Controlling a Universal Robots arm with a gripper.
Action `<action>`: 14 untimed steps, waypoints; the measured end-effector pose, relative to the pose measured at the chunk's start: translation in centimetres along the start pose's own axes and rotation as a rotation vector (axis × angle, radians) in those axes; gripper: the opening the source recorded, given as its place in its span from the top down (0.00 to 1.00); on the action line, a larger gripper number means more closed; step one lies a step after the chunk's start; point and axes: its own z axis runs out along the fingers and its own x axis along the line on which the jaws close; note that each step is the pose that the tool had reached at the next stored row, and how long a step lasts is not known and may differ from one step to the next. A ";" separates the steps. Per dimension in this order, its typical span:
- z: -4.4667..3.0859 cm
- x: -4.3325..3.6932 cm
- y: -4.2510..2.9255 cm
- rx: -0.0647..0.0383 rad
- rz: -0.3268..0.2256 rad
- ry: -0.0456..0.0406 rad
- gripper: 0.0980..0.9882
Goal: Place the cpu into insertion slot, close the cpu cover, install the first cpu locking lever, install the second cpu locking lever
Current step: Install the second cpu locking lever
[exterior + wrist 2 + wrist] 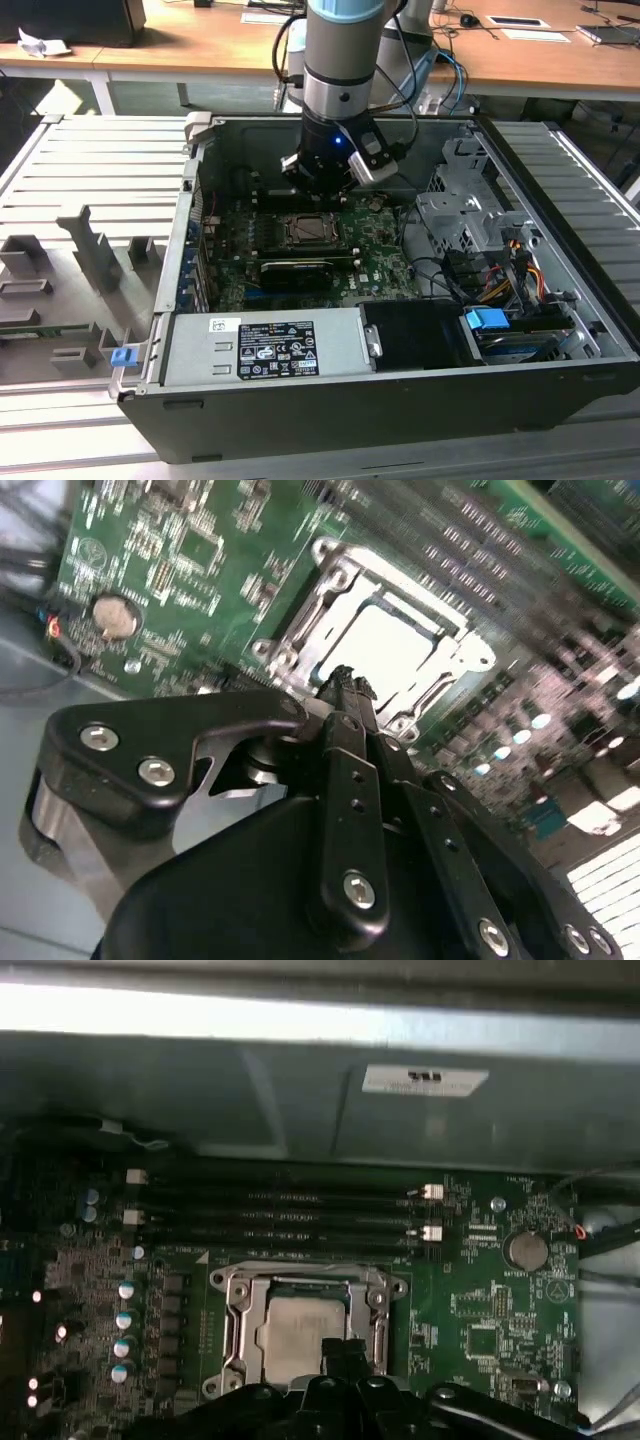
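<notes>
While the black gripper (322,180) hangs inside the open grey computer case (300,420) in the exterior view, the case walls ring the green motherboard (385,255) closely. In the second wrist view, the fingers (345,695) are pressed together, empty, beside the silvery metal cpu cover (330,585) lying over the pale silver-grey cpu (385,645). In the first wrist view, the cpu sits in the insertion slot (300,1325).

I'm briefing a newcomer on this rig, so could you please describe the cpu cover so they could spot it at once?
Look inside the open computer case at the green motherboard. Near its middle, just ahead of the pincer, lies the cpu cover, closed flat over the pale cpu. It is the silvery metal frame with a square window, unlike the long black slots beside it.
</notes>
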 end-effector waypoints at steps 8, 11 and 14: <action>-0.02 0.15 -2.80 -0.017 -0.003 0.0005 0.99; 0.14 0.19 -3.31 -0.043 -0.012 0.0001 0.99; 0.25 0.24 -4.22 -0.043 -0.012 0.0003 0.99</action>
